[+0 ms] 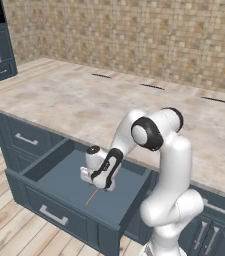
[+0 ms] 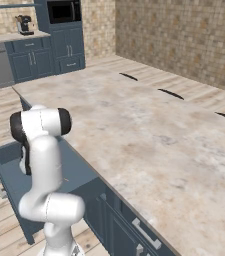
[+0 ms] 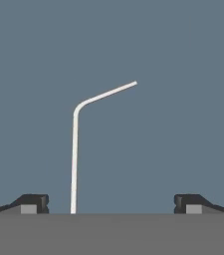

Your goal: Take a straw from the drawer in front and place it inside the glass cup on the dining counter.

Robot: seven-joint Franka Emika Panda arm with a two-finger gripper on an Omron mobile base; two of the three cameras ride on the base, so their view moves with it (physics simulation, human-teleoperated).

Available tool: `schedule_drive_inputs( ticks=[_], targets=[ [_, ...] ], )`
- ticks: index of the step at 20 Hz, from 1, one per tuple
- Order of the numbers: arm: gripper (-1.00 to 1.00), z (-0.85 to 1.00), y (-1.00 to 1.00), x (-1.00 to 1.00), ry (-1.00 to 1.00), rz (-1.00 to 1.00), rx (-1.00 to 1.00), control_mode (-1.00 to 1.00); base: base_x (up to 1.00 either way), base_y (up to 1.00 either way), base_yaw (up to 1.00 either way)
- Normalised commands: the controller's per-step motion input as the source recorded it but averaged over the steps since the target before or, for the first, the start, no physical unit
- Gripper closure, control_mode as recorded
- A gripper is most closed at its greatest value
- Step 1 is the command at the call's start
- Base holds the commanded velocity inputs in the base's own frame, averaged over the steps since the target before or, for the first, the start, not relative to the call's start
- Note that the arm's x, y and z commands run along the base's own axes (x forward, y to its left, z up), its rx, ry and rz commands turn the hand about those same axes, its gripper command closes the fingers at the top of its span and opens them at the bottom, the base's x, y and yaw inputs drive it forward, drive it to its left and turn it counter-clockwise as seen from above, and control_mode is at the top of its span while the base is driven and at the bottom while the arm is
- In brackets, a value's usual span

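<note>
Where brick wall ends, dining counter, marbled beige.

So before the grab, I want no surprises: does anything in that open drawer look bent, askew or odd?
One thing: in the hand view the straw has a bent tip, and it lies off-centre, close to one fingertip of the open gripper. The drawer floor looks otherwise plain.

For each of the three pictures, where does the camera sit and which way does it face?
Left base view: behind the arm's left, facing down at the open drawer, gripper over the straw; white arm at right.
Right base view: behind its right, along the dining counter; arm at left.
Hand view: on the hand, facing the drawer floor; both fingertips show.
Both base views share drawer and counter.
</note>
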Motion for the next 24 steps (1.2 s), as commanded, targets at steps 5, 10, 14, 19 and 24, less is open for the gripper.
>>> schedule_drive_inputs(
  ticks=[5, 10, 14, 19, 24],
  targets=[
    [-1.0, -0.25, 0.0, 0.18, 0.0, 0.0, 0.0, -1.0, 0.0, 0.0, 0.0],
    [-1.0, -0.26, 0.0, 0.18, 0.0, 0.0, 0.0, -1.0, 0.0, 0.0, 0.0],
    [-1.0, -0.21, 0.0, 0.14, 0.0, 0.0, 0.0, -1.0, 0.0, 0.0, 0.0],
    [-1.0, -0.21, 0.0, 0.11, 0.0, 0.0, 0.0, -1.0, 0.0, 0.0, 0.0],
    [-1.0, -0.19, 0.0, 0.16, 0.0, 0.0, 0.0, -1.0, 0.0, 0.0, 0.0]
  ],
)
